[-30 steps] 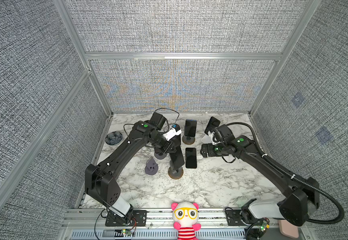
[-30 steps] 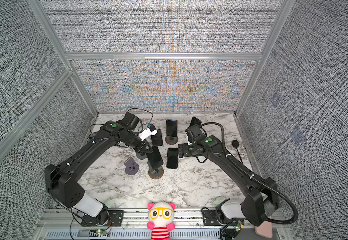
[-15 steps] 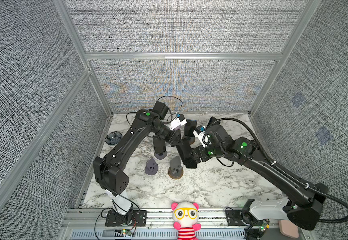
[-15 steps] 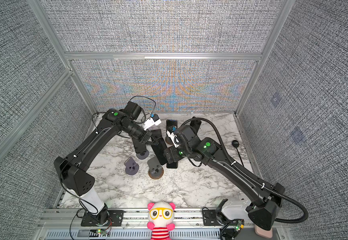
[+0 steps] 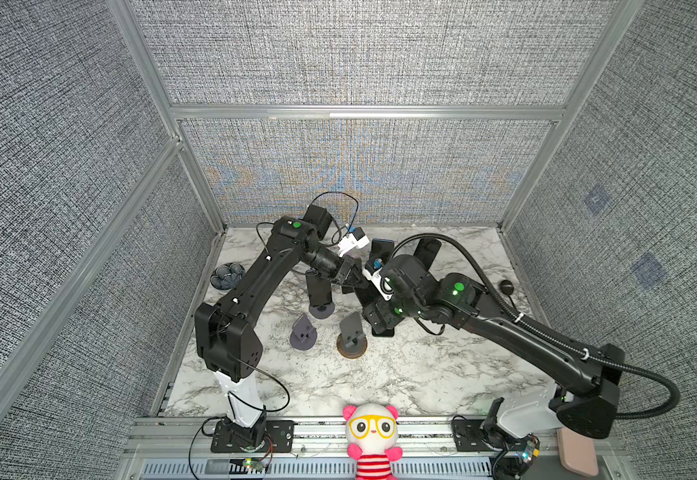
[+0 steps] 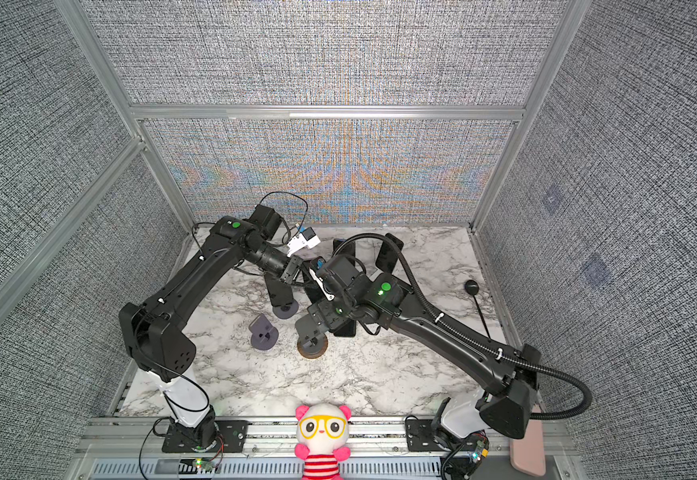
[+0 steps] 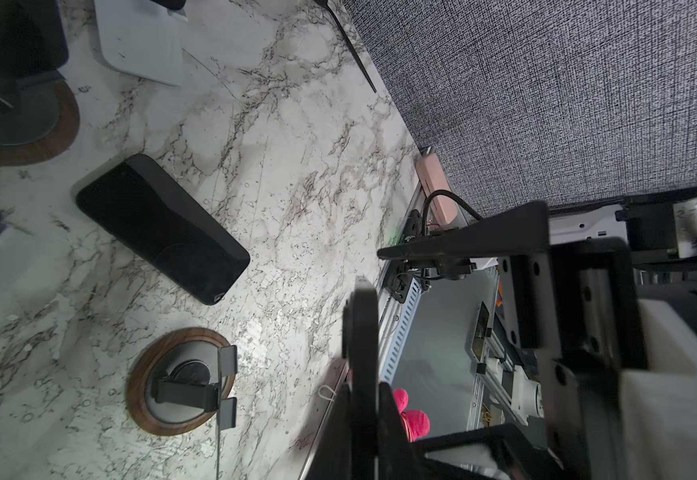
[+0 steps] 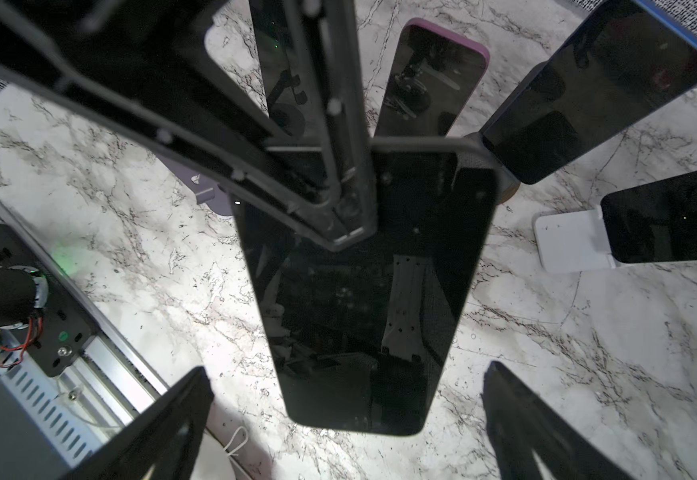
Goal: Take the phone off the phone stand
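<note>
A black phone [image 8: 363, 311] hangs in the air, held by its upper end in my left gripper [image 8: 351, 224], which is shut on it. In the left wrist view the phone [image 7: 361, 316] shows edge-on between the fingers of that gripper [image 7: 363, 399]. The grey phone stand on a brown disc [image 5: 353, 336] [image 6: 312, 338] [image 7: 184, 382] stands empty on the marble. My right gripper [image 8: 346, 395] is open, one finger on each side of the phone's lower end without touching it. In both top views the left gripper [image 5: 355, 278] [image 6: 301, 276] and right gripper [image 5: 380, 320] [image 6: 321, 320] meet mid-table, hiding most of the phone.
Another black phone [image 7: 159, 228] lies flat on the marble by the empty stand. Phones on stands rise behind: purple-cased [image 8: 429, 79], blue-cased [image 8: 596, 91], one on a white stand [image 8: 670, 220]. An empty purple stand [image 5: 303, 332] and a dark bowl [image 5: 227, 276] sit left.
The left gripper has lifted the phone off the brown-based stand and carried it back and right. The right arm has swung in from the right, its open gripper now around the phone.
</note>
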Controlling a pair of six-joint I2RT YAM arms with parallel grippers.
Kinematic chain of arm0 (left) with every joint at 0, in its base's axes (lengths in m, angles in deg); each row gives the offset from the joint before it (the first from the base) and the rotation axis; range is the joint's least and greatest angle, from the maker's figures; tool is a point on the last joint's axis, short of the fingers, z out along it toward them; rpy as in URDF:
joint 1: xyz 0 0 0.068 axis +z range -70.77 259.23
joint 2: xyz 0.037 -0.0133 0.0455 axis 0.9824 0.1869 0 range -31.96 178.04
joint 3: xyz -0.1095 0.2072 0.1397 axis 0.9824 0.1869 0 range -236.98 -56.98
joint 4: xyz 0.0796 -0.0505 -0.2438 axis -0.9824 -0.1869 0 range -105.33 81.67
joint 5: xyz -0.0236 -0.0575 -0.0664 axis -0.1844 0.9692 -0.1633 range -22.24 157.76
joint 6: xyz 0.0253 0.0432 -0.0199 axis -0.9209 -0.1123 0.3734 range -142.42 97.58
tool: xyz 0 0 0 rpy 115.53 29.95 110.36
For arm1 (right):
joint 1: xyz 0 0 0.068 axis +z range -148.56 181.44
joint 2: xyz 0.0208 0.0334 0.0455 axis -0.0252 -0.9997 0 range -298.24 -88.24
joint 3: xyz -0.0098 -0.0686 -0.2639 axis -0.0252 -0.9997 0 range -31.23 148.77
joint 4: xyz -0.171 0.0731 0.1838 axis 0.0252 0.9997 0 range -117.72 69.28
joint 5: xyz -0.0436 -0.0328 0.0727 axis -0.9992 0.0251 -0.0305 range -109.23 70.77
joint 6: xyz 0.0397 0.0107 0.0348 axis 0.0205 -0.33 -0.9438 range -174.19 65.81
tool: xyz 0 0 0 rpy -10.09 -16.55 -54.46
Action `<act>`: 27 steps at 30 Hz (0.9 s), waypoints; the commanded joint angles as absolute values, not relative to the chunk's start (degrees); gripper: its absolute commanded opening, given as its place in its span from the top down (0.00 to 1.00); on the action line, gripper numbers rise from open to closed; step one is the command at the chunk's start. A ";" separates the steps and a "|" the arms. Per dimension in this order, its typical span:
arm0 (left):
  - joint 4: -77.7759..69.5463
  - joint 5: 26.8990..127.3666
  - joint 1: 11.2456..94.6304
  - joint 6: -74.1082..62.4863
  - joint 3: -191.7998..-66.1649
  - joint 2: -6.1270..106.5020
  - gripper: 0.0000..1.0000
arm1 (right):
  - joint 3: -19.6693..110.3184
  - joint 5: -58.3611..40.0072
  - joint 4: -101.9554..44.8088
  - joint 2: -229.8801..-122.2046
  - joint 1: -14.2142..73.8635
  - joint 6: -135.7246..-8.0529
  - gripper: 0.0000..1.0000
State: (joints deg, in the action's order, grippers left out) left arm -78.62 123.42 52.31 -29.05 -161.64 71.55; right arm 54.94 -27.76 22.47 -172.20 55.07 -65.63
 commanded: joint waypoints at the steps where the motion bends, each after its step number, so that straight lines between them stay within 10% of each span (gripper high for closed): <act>1: -76.42 126.82 52.72 -29.85 -160.11 70.28 1.00 | 55.65 -29.63 20.39 -173.86 54.81 -64.90 0.03; 27: -74.60 128.84 54.93 -29.95 -158.67 70.53 1.00 | 51.72 -26.60 12.53 -175.00 52.47 -67.14 0.36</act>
